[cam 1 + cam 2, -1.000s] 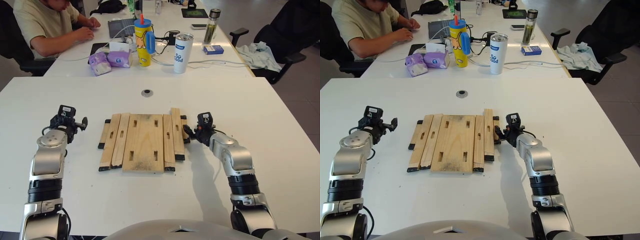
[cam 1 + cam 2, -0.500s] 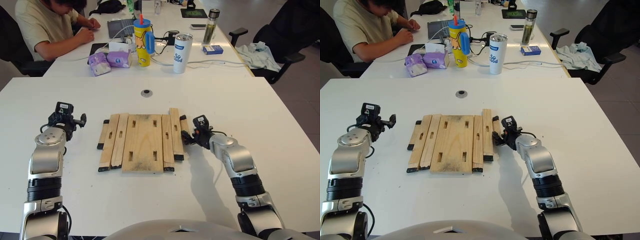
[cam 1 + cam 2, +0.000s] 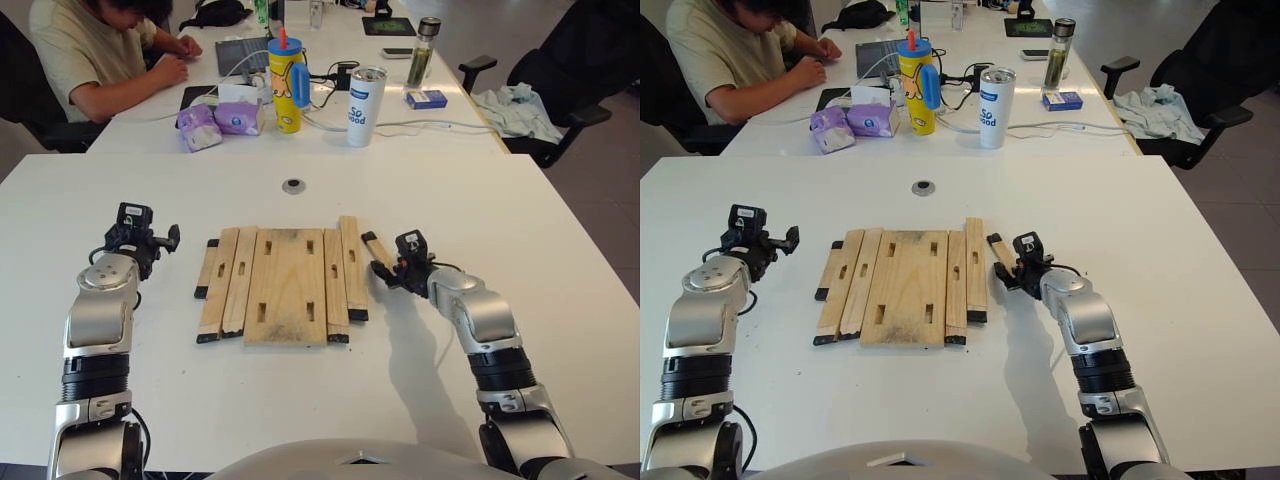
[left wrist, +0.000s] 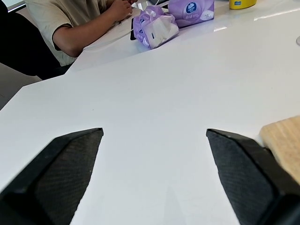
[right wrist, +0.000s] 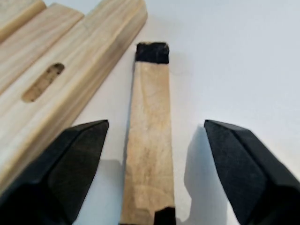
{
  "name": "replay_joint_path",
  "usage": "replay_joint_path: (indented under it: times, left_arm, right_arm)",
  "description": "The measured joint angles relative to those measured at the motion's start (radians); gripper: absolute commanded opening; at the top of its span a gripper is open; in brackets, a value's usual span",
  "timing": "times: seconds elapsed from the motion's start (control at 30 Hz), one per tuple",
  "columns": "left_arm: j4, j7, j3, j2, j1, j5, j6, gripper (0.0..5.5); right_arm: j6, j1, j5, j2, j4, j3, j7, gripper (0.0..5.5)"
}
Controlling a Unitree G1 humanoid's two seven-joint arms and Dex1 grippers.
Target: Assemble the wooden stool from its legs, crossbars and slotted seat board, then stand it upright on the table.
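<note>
A wide slotted seat board point(image 3: 287, 285) lies flat mid-table. Two slotted legs point(image 3: 222, 282) lie along its left side and two more point(image 3: 345, 275) along its right. A short crossbar point(image 3: 377, 250) with black ends lies slanted on the table just right of them. My right gripper point(image 3: 388, 272) is low over that crossbar, open, with one finger on each side of the crossbar point(image 5: 150, 154) and a gap to both. My left gripper point(image 3: 160, 240) hovers open left of the boards, holding nothing; the end of a leg point(image 4: 286, 140) shows beside one fingertip point(image 4: 75, 159).
A round cable grommet point(image 3: 293, 186) sits in the table behind the boards. The far table carries tissue packs point(image 3: 218, 120), a yellow bottle point(image 3: 287, 85) and a white tumbler point(image 3: 366, 92). Bare tabletop point(image 3: 520, 220) lies on both sides and in front.
The right gripper has drawn back to the right, and the crossbar now lies slanted, apart from the legs. The left gripper has shifted slightly toward the boards.
</note>
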Motion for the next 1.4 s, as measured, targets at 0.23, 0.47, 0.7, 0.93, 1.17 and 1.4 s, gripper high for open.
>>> replay_joint_path:
  times: [0.23, 0.47, 0.7, 0.93, 1.17, 1.4]
  left_arm:
    - [-0.044, -0.064, 0.057, -0.100, -0.118, -0.215, 0.014, 4.11]
    - [-0.112, -0.126, 0.072, -0.176, -0.170, -0.442, 0.141, 4.11]
    - [-0.103, -0.121, 0.148, -0.273, -0.251, -0.705, 0.271, 4.11]
    - [-0.095, -0.041, 0.191, -0.344, -0.301, -0.928, 0.387, 4.11]
    - [-0.090, 0.002, 0.166, -0.360, -0.327, -1.014, 0.416, 3.92]
    - [-0.091, 0.026, 0.143, -0.362, -0.332, -1.066, 0.420, 3.00]
  right_arm:
    - [-0.080, 0.028, -0.001, 0.005, 0.013, 0.017, 0.003, 2.21]
    - [-0.176, 0.053, 0.003, 0.025, 0.042, -0.019, -0.024, 1.31]
    - [-0.412, 0.023, 0.068, 0.082, -0.020, -0.081, 0.026, 1.31]
    - [-0.644, -0.011, 0.090, 0.130, -0.152, -0.017, 0.125, 1.31]
    - [-0.741, -0.010, 0.053, 0.131, -0.159, 0.037, 0.149, 1.31]
    - [-0.769, -0.004, 0.041, 0.129, -0.159, 0.054, 0.154, 1.31]
